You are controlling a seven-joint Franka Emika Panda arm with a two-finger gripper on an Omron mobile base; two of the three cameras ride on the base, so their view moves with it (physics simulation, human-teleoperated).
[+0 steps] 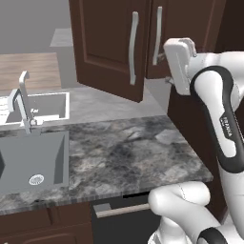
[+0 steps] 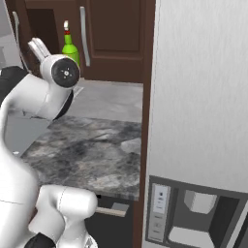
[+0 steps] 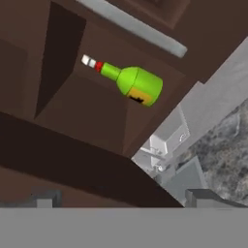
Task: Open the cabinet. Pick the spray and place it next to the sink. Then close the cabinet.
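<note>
So the spray (image 3: pixel 133 85) stands upright on the cabinet (image 1: pixel 112 45) shelf, one door swung open over the marble surface (image 1: pixel 128 152). In the hand view it looks rolled sideways, nozzle pointing upper left, sitting ahead of the gripper (image 3: pixel 126 196) and well apart from it. Fingers are spread wide, holding nothing. Sink (image 1: pixel 31 162) is off to the left.
</note>
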